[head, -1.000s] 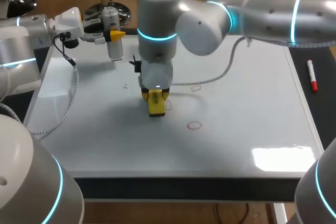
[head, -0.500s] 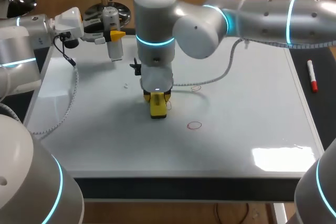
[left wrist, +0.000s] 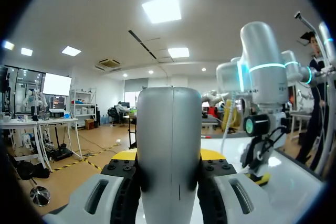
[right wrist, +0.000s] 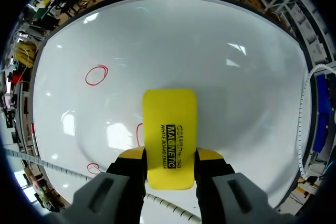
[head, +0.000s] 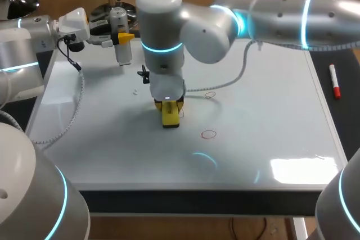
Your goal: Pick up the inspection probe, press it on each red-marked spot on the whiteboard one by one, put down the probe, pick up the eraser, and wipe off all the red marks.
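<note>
Our right gripper points straight down at the board, both fingers clamped on the long edges of the yellow eraser, one from each side. Our left gripper grips the grey probe the same way, and the probe stands upright between its yellow tips.

We count two arms. Our right arm comes in from the right and runs level above the far half of the board. It then bends at a thick joint and drops vertically to the gripper, left of the board's middle. Our left arm comes in from the left and lies roughly level, its wrist over the board's far left corner, fingers pointing sideways toward the right arm.

One whiteboard covers most of the table. One probe hangs in the left gripper above that far left corner; we cannot tell whether its lower end touches the surface. One eraser is held flat, its underside at the board's surface. One red-and-white marker pen lies just beside the board's right edge, well apart from both grippers.

Three red marks, all small rings, are on the board. The one pointed out lies ahead of the right gripper and off to one side. A second ring is partly hidden behind the eraser's edge. A third ring sits beside the gripper's finger.
</note>
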Controlling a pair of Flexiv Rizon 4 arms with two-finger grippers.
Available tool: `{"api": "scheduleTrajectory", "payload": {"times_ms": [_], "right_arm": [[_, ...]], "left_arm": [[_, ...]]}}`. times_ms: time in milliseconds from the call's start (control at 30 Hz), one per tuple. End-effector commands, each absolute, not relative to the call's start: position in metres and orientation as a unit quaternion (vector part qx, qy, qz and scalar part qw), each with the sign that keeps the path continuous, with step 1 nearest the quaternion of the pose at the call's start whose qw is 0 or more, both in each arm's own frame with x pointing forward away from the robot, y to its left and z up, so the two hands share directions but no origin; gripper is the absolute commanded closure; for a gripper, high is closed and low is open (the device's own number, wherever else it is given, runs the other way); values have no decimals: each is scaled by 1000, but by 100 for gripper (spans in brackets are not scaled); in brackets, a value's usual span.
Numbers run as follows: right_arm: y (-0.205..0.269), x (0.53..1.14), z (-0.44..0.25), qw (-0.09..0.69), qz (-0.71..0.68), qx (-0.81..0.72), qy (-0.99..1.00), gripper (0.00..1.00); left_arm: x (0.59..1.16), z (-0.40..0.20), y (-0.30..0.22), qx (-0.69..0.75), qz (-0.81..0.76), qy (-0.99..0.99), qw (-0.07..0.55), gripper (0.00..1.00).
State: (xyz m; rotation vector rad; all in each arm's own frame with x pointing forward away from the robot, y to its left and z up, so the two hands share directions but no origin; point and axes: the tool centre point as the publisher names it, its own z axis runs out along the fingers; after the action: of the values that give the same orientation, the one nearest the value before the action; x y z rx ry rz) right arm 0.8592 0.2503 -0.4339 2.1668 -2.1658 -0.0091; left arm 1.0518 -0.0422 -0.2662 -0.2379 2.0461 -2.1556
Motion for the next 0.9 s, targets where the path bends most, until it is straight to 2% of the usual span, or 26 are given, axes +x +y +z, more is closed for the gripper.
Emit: {"api": "scheduleTrajectory", "payload": {"times_ms": [33,900], "right_arm": [[241,862,-458,44,4,703,-710,100],[183,870,-467,52,4,658,-751,100]], "left_arm": [[1052,-266,-42,-79,-721,683,80,100],[1052,-266,-42,-79,-721,683,80,100]]}}
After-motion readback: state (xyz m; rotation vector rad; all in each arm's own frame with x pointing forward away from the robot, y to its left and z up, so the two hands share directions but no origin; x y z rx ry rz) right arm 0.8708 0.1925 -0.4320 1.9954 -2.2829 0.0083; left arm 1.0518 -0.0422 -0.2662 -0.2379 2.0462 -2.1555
